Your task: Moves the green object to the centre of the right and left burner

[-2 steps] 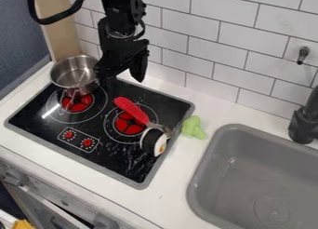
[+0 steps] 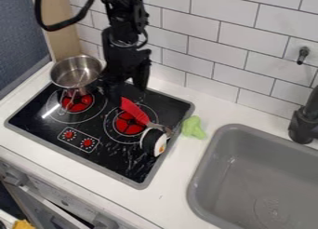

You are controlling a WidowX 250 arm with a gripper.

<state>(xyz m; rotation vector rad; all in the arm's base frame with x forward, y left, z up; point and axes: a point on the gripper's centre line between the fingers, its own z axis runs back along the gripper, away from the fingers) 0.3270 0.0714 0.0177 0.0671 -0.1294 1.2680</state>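
Camera view. Since the earlier frame your gripper (image 2: pixel 129 93) has dropped slightly and shifted right, now overlapping the far end of the red handle (image 2: pixel 135 111); pot, roll and green object haven't shifted. Fingers spread, nothing between them.

Risk: go lower here and you may clip the handle, levering it into the sushi roll (image 2: pixel 153 142). Swing left and the pot (image 2: pixel 76 74) could get knocked; it's close.

Green object (image 2: pixel 194 127): pale, lumpy, irregular, soft-looking. Sits on the bench (image 2: pixel 177 191), just beside the stove's (image 2: pixel 112 163) right edge, near its back right corner.
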